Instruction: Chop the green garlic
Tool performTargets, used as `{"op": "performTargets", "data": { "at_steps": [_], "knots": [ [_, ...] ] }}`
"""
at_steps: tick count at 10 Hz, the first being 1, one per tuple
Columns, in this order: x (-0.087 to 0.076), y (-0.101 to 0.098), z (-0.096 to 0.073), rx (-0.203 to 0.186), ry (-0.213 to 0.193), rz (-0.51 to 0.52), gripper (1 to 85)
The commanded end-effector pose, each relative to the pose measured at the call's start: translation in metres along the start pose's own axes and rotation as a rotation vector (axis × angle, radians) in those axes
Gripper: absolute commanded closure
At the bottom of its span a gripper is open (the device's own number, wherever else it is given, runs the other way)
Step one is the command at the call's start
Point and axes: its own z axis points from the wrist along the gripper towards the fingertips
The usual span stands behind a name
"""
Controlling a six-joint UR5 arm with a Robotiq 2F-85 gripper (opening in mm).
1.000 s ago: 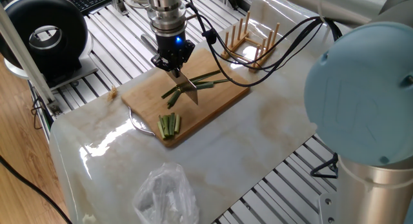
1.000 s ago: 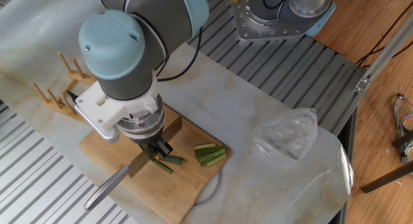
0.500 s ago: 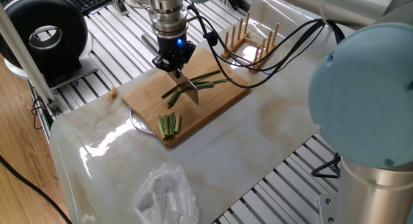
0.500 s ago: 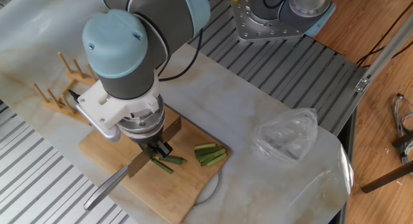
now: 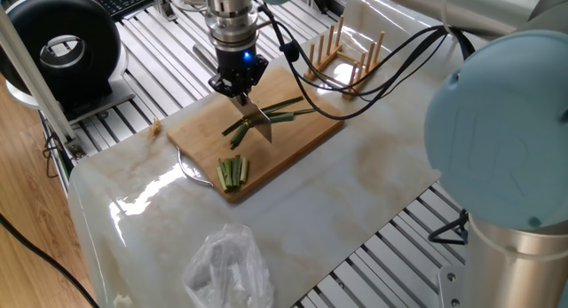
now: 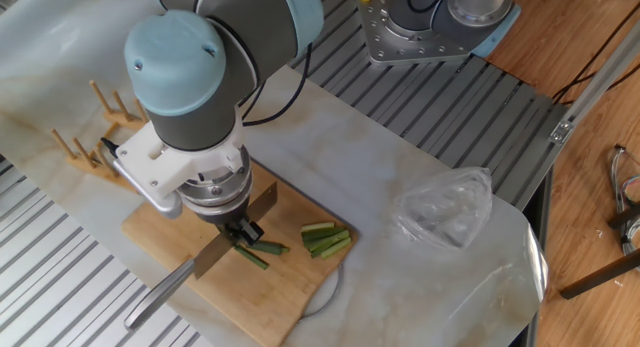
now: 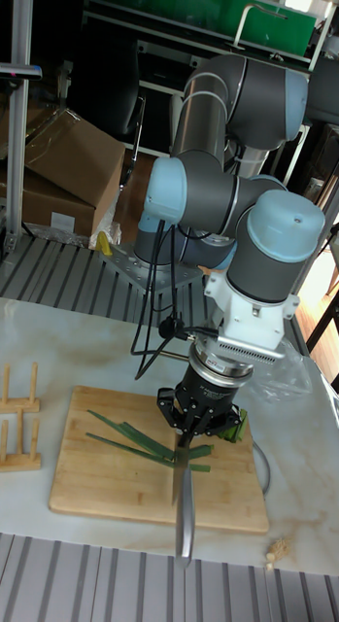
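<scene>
Tall fixed view shows the green garlic (image 7: 130, 436) lying across the wooden cutting board (image 7: 101, 481), its cut pieces beside the blade. Since a moment ago my knife (image 6: 215, 264) has hardly moved, its angle unchanged. My gripper (image 7: 196, 420) is clamped on the knife, pointing straight down over the board, wrist vertical, blade edge at the stalks.
</scene>
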Motion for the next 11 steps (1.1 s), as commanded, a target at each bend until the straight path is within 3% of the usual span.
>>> {"op": "performTargets", "data": {
  "at_steps": [1,11],
  "knots": [
    [-0.0048,0.004,-0.0032,-0.022,-0.014,0.005,84.3],
    [0.0031,0.0099,0.0014,-0.01,-0.015,0.009,84.3]
  ]
}}
